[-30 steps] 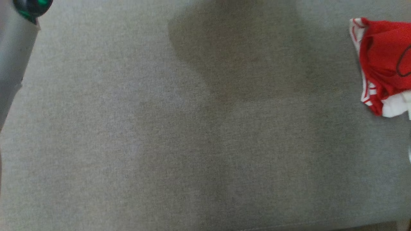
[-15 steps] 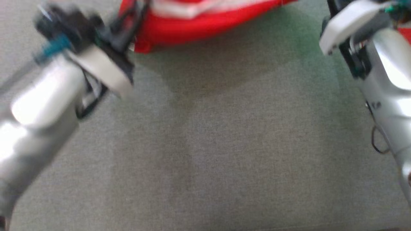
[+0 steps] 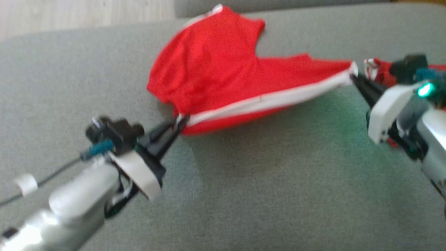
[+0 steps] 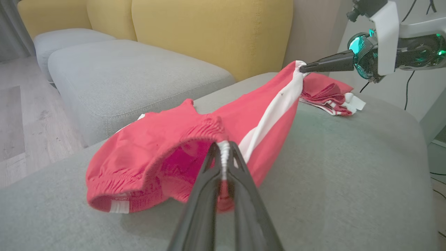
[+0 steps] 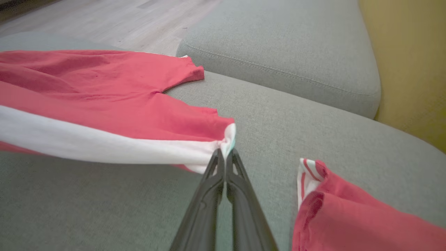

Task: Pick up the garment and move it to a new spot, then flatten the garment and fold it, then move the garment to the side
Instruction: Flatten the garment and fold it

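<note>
The garment (image 3: 212, 69) is a pair of red shorts with a white side stripe, stretched between my two grippers over the grey cushion (image 3: 264, 188). My left gripper (image 3: 179, 122) is shut on the waistband end of the white stripe (image 4: 224, 153). My right gripper (image 3: 353, 75) is shut on the hem end of that stripe (image 5: 226, 143). The stripe edge hangs taut between them, while the far leg (image 3: 237, 24) rests on the cushion. In the left wrist view the elastic waistband (image 4: 146, 174) sags open toward the cushion, and the right gripper (image 4: 303, 68) pinches the far corner.
A second red and white cloth (image 5: 352, 216) lies bunched on the cushion just right of my right gripper, also seen beside it as a crumpled heap (image 4: 329, 96). Another grey cushion (image 4: 132, 76) and yellow backrests (image 4: 209, 31) stand beyond. Wooden floor (image 3: 83, 14) lies past the cushion's far edge.
The head camera has swung a lot, so the whole picture shifted. Both grippers and the stretched garment now sit lower and fuller in the picture than half a second ago.
</note>
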You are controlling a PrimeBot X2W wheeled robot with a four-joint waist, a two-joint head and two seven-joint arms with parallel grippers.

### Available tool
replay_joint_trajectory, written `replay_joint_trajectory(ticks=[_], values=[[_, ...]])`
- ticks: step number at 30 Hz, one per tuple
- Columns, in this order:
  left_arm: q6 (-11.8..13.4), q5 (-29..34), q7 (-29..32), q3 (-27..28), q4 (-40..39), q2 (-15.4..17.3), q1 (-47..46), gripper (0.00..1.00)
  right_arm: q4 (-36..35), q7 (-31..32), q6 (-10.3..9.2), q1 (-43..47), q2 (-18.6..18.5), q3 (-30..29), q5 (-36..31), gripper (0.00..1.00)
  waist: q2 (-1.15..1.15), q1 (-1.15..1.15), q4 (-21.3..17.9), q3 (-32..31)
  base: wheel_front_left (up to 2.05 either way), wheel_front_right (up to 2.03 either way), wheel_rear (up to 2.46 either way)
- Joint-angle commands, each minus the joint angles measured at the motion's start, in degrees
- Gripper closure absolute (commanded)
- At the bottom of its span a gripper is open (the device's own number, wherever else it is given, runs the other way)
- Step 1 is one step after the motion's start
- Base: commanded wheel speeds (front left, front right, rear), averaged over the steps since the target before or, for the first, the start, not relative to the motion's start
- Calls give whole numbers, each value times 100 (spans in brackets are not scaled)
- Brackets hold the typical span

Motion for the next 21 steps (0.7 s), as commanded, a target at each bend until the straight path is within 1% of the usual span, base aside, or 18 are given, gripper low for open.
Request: replay_joint_trajectory(ticks=[1,5,10,17,21], values=[[29,-59,-54,272,-146,188,22,100,-231,33,-5,157,-259,65,145,100,0,2,-1,-335,0,0,0],[153,-55,-54,319,-346,155,637,100,-528,139,-5,620,-556,231,515,100,0,2,-32,-761,0,0,0],[429,-93,-54,513,-771,99,1422,100,-877,196,-5,1230,-844,326,823,100,0,2,-63,-1243,0,0,0],[810,1,-54,506,-1386,99,2142,100,-1322,125,-5,1969,-1172,63,968,100,0,2,-29,-1519,0,0,0],[992,-16,-42,457,-1587,101,2351,100,-1493,74,-5,2226,-1243,-240,907,100,0,2,24,-1558,0,0,0]])
